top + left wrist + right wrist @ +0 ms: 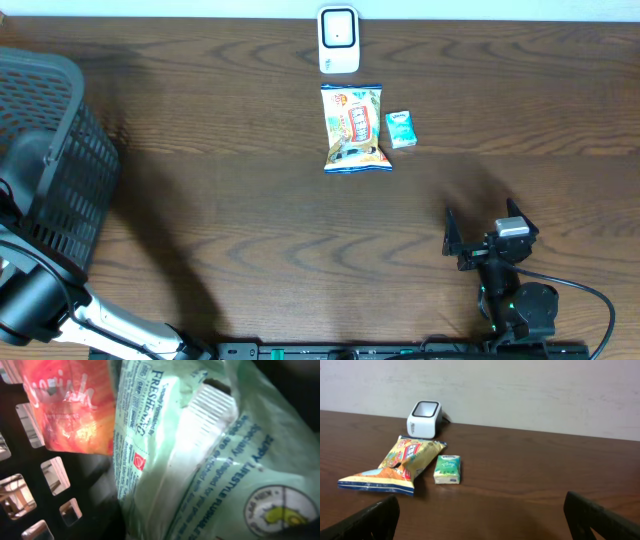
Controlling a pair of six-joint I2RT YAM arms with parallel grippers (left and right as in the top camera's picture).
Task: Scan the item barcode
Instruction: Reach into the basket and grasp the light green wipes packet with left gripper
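Basket: a black mesh basket [60,170] is sitting at the left edge of the table [250,230], and the left arm [40,300] is reaching into it from the near-left corner.
Left gripper: it is sitting inside the basket, and it is partly open, but whether it is closing cannot be told.
Item: a pale green wipes pack [200,460] is filling the left wrist view. It is lying in the basket right in front of that gripper, its long axis slanting across the frame, and an orange pack [70,405] is overlapping its upper left.
Key relation: the left arm is by far the nearer one. The pack is probably needing a lift over the basket wall, then a carry rightward to the middle of the far edge.
Scanner: a white scanner [338,40] is standing at the middle of the far edge.
In the way: a snack bag [355,130] is lying just in front of the scanner, with a small tissue pack [401,129] just beside it on the right — both are likely crowding the approach.
Right gripper: the right gripper [485,225] is hovering toward the near-right corner, jaws spread wide and holding nothing — well apart from the basket.
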